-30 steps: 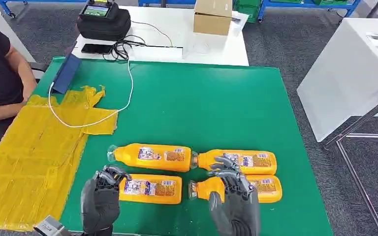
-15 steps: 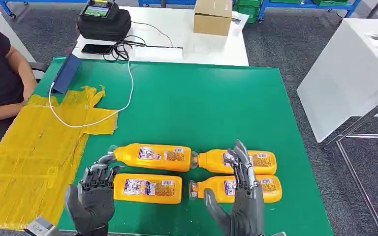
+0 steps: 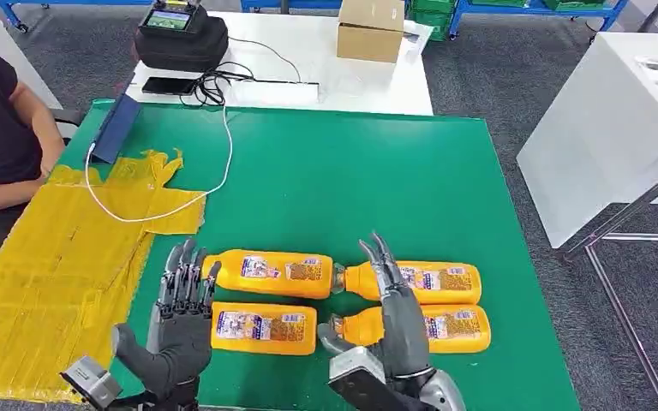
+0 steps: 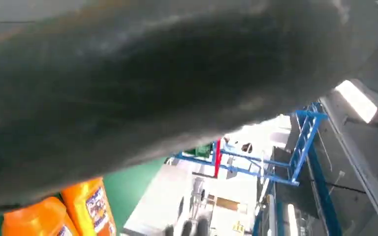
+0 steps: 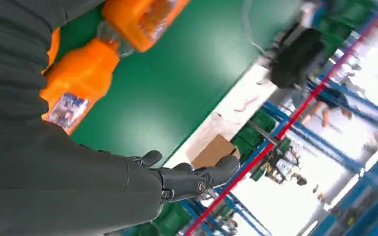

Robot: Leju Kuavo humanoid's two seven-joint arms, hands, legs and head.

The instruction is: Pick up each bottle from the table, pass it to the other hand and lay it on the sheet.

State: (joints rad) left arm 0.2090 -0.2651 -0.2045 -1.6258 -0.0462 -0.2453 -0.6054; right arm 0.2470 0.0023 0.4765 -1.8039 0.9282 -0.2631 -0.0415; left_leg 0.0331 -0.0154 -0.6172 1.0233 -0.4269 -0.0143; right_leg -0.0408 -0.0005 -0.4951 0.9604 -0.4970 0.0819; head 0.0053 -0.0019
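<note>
so you are at the very start of a pick: nothing is lifted, and all four orange bottles lie on their sides on the green tabletop [image 3: 351,171] in two rows. the far left bottle [image 3: 266,273] and the far right bottle [image 3: 415,282] lie base to neck, and the near left bottle [image 3: 263,327] and near right bottle [image 3: 445,327] sit just in front of them.

your left robot hand [image 3: 180,321] hovers with its fingers spread and stretched forward, holding nothing; its fingertips reach the cap end of the far left bottle, and its palm sits just beside the near left one. whether it touches either, i cannot tell. your right robot hand [image 3: 394,321] is likewise wide open and empty, fingers pointing away from you over the necks of the two right bottles.

the yellow sheet [image 3: 51,274] lies on the left part of the tabletop, well apart from the right bottles and just beside the left hand, with a white cable [image 3: 223,145] trailing across its far corner.

as i judge it, the next move calls for one hand to settle over a single bottle's body and close round it without nudging its neighbour, since the rows lie tight together. picking with the right hand makes sense, so the left can receive it and lay it on the sheet.
</note>
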